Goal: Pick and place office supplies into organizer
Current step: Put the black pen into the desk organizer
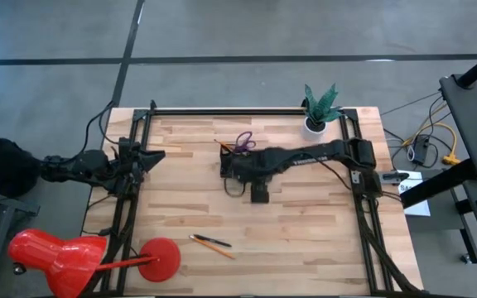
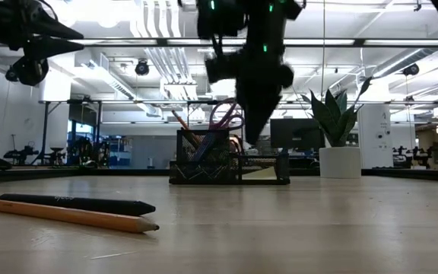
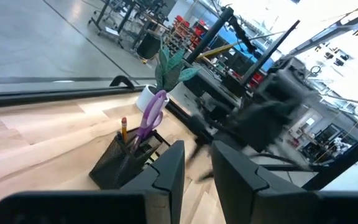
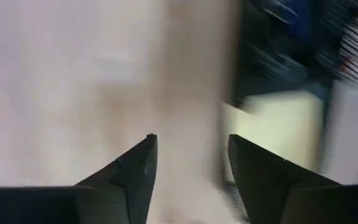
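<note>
Right claw open, empty

Dark jointed arms, black cables.

Looking down, the right hand sits mid-worktop, right by the organizer with purple scissors poking out. A pencil and pen lie near the red lamp. The left hand is parked at the worktop's left edge.
</note>
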Robot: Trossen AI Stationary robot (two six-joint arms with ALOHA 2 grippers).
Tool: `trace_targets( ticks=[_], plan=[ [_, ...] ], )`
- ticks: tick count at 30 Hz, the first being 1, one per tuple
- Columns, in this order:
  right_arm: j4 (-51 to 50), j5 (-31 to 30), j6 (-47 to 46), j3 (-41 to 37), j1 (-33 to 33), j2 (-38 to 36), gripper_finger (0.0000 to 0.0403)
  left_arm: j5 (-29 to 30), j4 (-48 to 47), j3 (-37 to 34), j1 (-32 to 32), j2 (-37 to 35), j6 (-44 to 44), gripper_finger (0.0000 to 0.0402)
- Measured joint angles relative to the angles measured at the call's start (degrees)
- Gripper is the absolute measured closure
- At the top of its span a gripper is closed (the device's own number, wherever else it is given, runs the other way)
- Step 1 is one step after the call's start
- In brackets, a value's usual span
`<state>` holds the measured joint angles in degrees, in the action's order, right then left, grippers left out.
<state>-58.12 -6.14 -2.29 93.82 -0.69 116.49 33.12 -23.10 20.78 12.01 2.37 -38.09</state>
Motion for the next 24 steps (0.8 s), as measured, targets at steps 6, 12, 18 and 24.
trace_targets(
  ticks=[6,12,18,24],
  plan=[
    [15.0,3.7,-1.5,-0.2,-9.7,0.0,0.0211,-4.7,-0.1,-0.9,0.0,0.0,0.0,0.0336],
    [26.6,0.5,-24.0,0.0,-15.4,3.5,0.0211,-10.4,-0.1,-1.3,0.0,0.0,3.3,0.0336],
    [27.4,0.0,-34.8,5.3,-19.3,11.1,0.0211,-13.4,0.2,-1.4,0.0,0.1,4.1,0.0336],
    [23.4,-6.3,-31.7,14.8,-22.8,18.3,0.0211,-13.4,0.2,-1.5,0.0,0.3,4.0,0.0336]
  ],
)
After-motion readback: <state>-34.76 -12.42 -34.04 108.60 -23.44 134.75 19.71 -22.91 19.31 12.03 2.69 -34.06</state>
